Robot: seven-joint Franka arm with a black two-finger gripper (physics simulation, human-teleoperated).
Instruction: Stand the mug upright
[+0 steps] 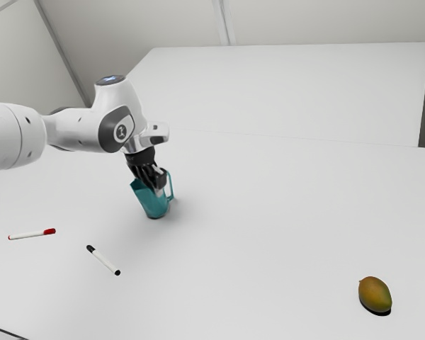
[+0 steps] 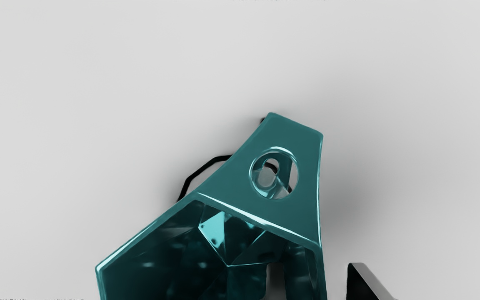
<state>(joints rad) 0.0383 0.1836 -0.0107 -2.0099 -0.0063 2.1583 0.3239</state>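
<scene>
The mug (image 1: 153, 203) stands mouth-up on the bench (image 1: 269, 219) — uprighting looks done; the fingers (image 2: 363, 285) stand apart, astride its wall.

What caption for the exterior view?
White robot arm, jaws at a teal faceted mug; two slim white markers and a brownish mango on the white table.

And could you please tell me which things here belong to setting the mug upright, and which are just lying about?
Part of the job:
- mug
- gripper, open, one finger inside the mug

Just lying about:
- red-capped marker
- black-capped marker
- mango
</scene>
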